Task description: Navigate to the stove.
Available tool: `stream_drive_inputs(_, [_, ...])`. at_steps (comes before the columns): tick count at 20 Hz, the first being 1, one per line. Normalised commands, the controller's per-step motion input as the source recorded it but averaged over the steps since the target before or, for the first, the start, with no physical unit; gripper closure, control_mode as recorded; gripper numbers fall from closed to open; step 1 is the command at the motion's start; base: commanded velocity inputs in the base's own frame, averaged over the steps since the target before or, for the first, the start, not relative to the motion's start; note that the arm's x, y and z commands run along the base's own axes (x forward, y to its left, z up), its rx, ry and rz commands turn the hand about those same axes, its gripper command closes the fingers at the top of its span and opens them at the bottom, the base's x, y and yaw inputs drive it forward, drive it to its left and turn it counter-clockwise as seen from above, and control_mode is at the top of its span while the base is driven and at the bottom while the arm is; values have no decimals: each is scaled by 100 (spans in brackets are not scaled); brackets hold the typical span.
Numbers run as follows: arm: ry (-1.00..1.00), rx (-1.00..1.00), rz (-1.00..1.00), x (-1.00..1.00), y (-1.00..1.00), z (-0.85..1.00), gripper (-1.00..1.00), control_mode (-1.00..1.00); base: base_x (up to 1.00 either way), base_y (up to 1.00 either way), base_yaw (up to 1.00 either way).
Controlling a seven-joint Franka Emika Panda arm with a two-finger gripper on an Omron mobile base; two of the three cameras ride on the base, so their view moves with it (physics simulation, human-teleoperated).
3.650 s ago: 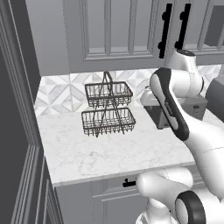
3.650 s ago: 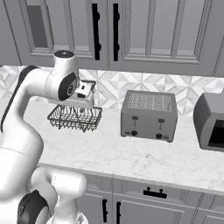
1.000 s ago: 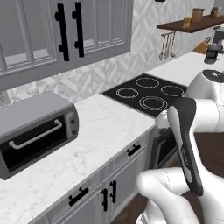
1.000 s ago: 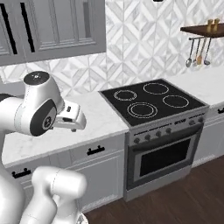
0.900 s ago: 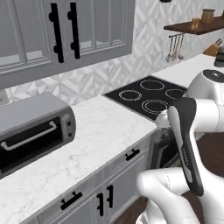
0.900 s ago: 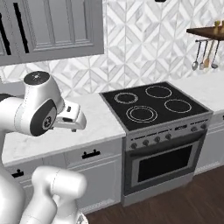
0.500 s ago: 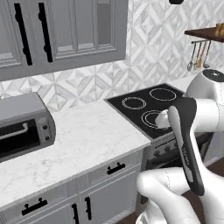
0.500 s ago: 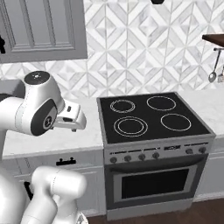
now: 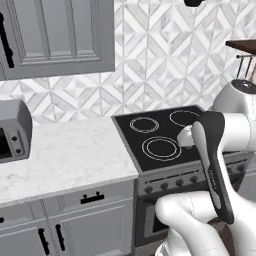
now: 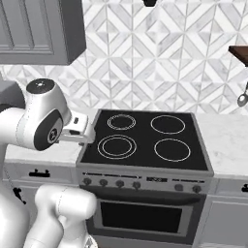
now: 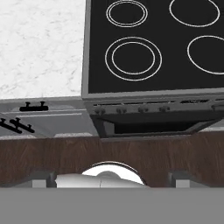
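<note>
White marble counter (image 9: 70,155), probably a toaster oven (image 9: 12,131) at its left end.

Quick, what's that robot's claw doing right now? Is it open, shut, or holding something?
Gripper: cannot tell whether it is open or shut; it hangs beside the stove, and nothing can be seen in it.

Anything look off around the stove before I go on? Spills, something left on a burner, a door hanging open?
Nothing stands out. The stove has a bare glass top with nothing on its four burners, its knobs sit in an even row, and the oven door looks shut. The counter beside it shows no spill.
</note>
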Motion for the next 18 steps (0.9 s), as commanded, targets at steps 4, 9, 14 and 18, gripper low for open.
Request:
stream_drive_inputs(4, [0,0,0,0,0,0,-100,100,11,-100,40])
stream_drive_inputs(9, [0,0,0,0,0,0,-100,100,76,-95,13])
stream_drive_inputs(14, [0,0,0,0,0,0,-100,100,100,-12,0])
stream_drive_inputs(18, [0,0,0,0,0,0,-100,100,100,2,-14])
